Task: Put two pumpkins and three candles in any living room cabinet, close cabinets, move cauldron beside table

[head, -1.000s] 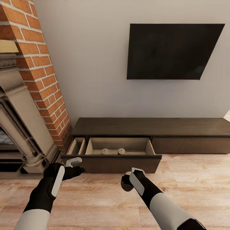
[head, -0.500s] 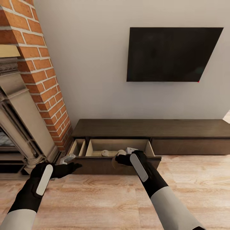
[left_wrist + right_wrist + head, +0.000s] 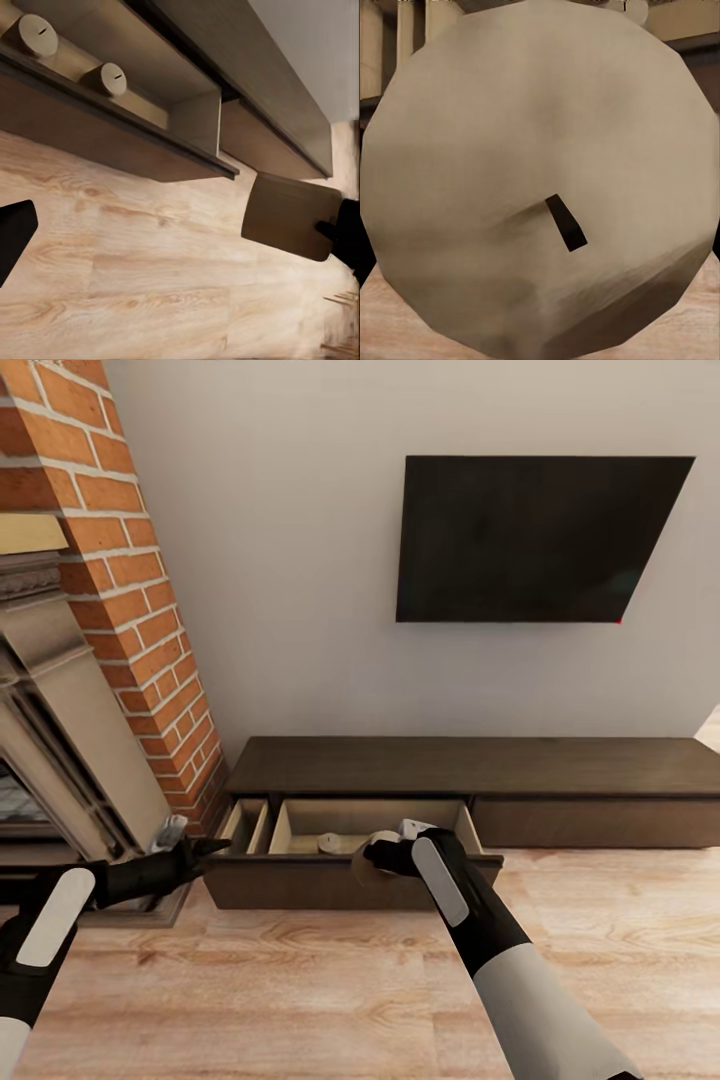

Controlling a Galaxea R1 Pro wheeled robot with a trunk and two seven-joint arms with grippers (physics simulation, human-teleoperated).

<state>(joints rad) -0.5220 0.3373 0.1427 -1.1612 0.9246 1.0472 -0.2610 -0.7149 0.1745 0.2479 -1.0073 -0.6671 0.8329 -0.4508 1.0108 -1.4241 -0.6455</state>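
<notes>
The right gripper [image 3: 395, 850] is clenched on a candle [image 3: 368, 857], carried over the front edge of the open drawer [image 3: 350, 880] of the dark-brown cabinet [image 3: 480, 765], probably so it can be let go inside without striking the drawer front. In the right wrist view that candle [image 3: 536, 180] sits so close to the lens that its beige end face and dark wick are plain. Two more candles [image 3: 37, 34] lie in the drawer against its front wall, as the left wrist view shows, which makes three counted. The left gripper [image 3: 178, 838] is held out beside the brick fireplace [image 3: 110, 610], clear of the drawer; I cannot tell whether it is spread or closed. One narrow side compartment [image 3: 245, 825] of the cabinet also stands open.
</notes>
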